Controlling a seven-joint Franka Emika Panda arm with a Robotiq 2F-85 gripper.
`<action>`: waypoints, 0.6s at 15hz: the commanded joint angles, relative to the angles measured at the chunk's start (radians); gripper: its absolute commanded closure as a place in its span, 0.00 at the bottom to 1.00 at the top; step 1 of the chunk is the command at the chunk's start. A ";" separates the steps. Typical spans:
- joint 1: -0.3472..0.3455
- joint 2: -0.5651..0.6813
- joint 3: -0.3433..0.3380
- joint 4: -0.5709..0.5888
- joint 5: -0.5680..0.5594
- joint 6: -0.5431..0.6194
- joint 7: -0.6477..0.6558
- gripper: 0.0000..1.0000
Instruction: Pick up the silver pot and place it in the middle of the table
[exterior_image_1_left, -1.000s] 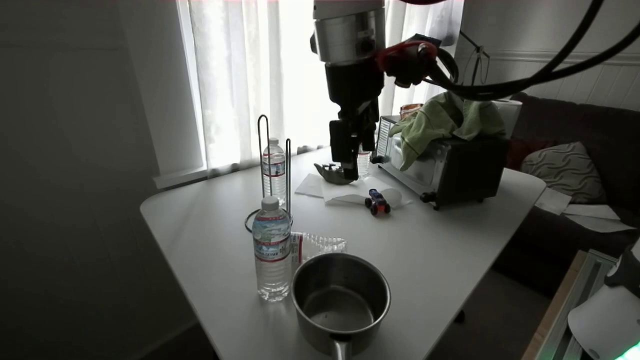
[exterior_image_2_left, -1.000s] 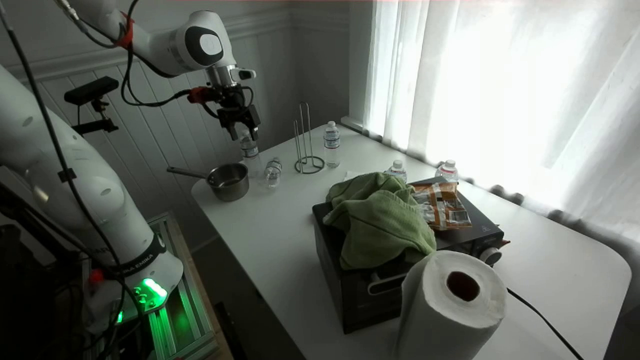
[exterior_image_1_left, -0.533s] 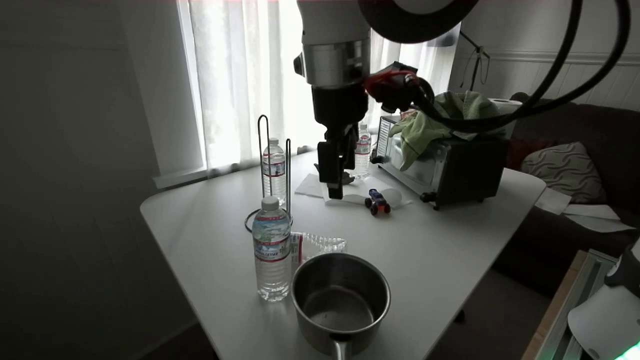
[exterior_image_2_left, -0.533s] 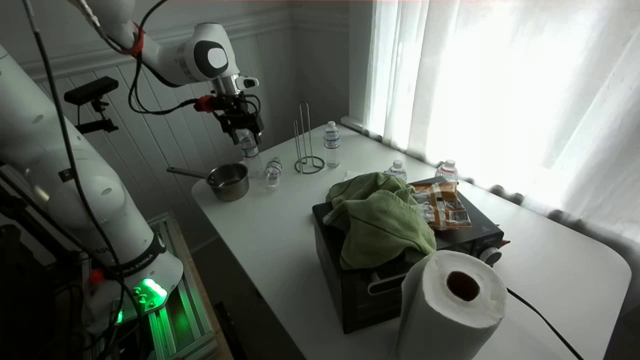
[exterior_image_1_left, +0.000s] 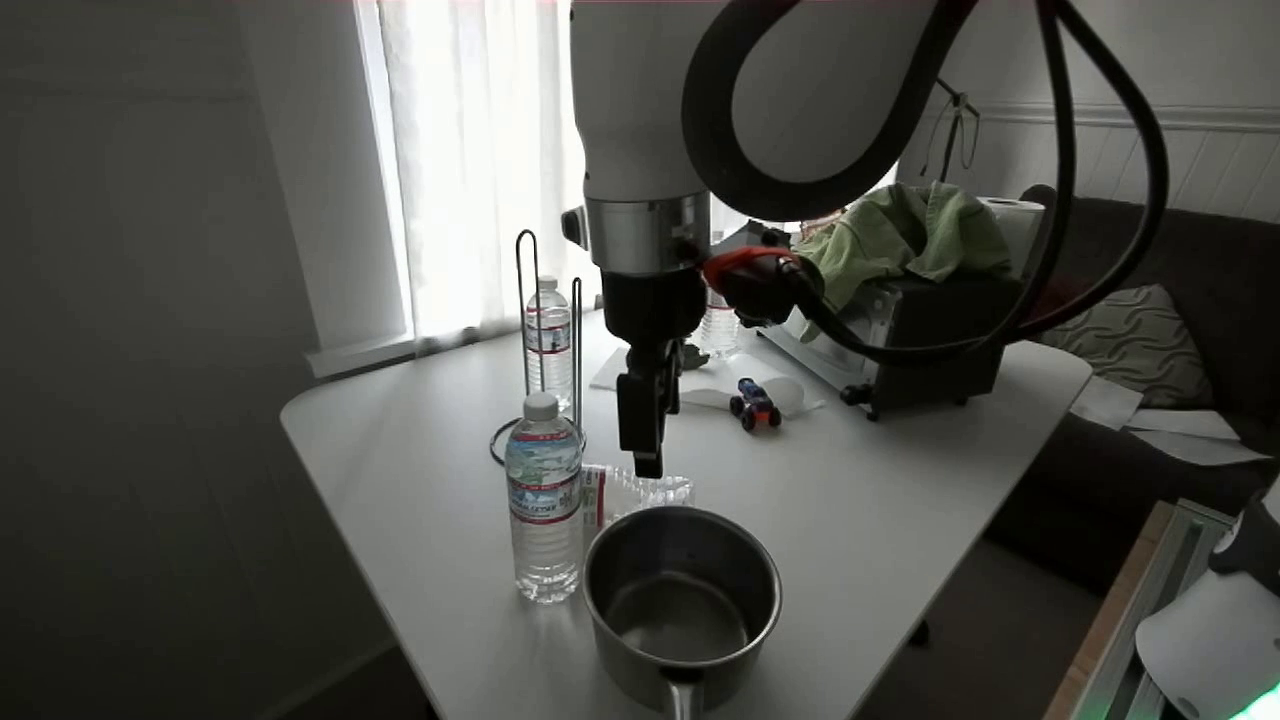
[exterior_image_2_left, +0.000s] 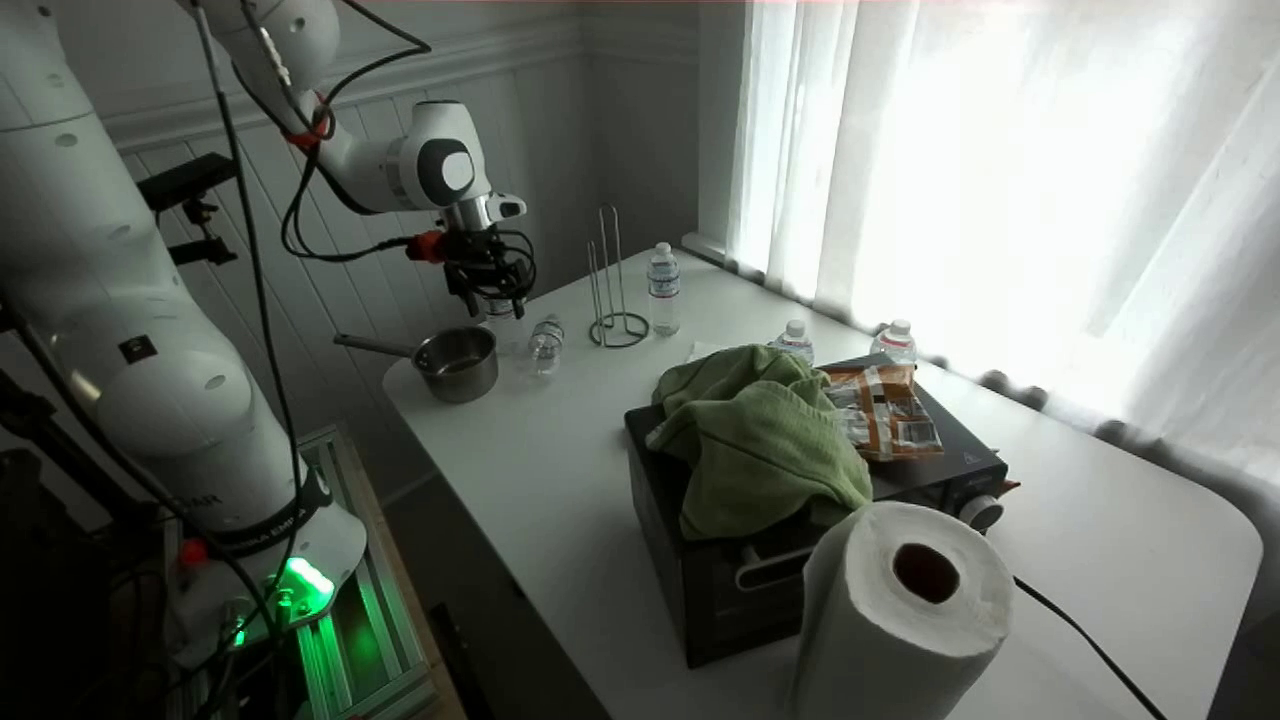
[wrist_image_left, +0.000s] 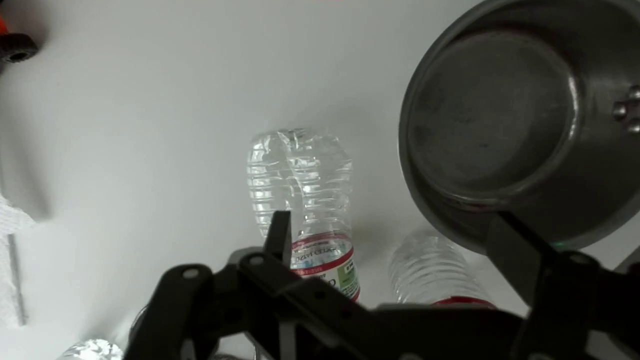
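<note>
Claw (wrist_image_left: 391, 230), jaws wide apart, above the table (exterior_image_1_left: 850, 490), near but clear of the silver pot (wrist_image_left: 515, 125)

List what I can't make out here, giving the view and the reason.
Pot: in the wrist view, the top and right edges cut parts off.
Toy: in the wrist view, the left edge leaves little more than a wheel.
Grey thing: in an exterior view, partly behind the hand; I can't tell what it is.
Roll: in an exterior view, the bottom edge cuts off its base.
</note>
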 joint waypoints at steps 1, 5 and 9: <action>0.025 0.046 -0.023 0.013 -0.037 0.039 -0.013 0.00; 0.030 0.089 -0.023 0.031 -0.043 0.048 -0.067 0.00; 0.035 0.131 -0.024 0.048 -0.046 0.057 -0.125 0.00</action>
